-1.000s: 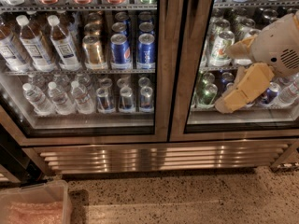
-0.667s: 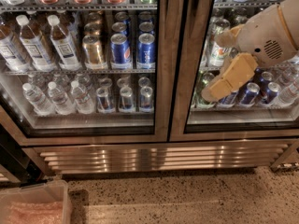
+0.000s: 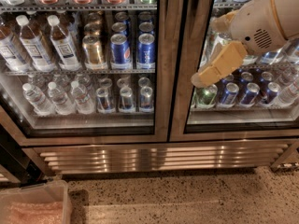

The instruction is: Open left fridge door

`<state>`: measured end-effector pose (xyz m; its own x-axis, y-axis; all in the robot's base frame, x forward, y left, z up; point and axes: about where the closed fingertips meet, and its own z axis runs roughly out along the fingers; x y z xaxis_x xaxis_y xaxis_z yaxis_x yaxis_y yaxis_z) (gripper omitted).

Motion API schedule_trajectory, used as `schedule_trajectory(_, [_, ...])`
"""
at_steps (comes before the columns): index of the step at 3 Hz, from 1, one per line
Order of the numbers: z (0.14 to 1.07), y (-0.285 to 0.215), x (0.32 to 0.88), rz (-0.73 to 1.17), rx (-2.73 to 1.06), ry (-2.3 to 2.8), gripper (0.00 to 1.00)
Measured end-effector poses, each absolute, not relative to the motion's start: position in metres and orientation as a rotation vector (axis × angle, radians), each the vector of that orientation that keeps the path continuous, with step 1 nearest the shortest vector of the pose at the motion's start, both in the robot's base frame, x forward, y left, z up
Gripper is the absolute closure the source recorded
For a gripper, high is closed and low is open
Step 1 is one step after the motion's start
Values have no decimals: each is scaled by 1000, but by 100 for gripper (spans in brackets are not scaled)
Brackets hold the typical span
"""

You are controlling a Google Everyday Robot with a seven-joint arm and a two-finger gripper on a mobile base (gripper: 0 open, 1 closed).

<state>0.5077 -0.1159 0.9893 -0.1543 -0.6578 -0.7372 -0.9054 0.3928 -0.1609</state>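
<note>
The left fridge door (image 3: pixel 162 101) is a tall glass pane in a brushed-steel frame with black inner trim. It stands closed, with water bottles, tea bottles and blue cans on the shelves behind it. My gripper (image 3: pixel 202 80) is tan, on a white arm coming in from the upper right. It hangs in front of the twin right door (image 3: pixel 179 101), its tip just right of the seam between the two doors, at middle-shelf height. It is to the right of the left door's frame edge, and I cannot tell whether it touches anything.
A ribbed steel grille panel (image 3: pixel 159 156) runs below both doors. A clear plastic bin (image 3: pixel 32 204) sits on the speckled floor (image 3: pixel 187 195) at the lower left. A dark edge (image 3: pixel 11 160) stands at the far left.
The arm and gripper have moved left and a little up, from over the right door's cans towards the seam between the doors. Both doors have stayed closed.
</note>
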Motion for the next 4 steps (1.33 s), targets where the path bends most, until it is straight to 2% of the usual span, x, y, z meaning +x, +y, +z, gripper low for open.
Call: schedule_trajectory(4, [1025, -60, 554, 352, -1385, 1721, 0])
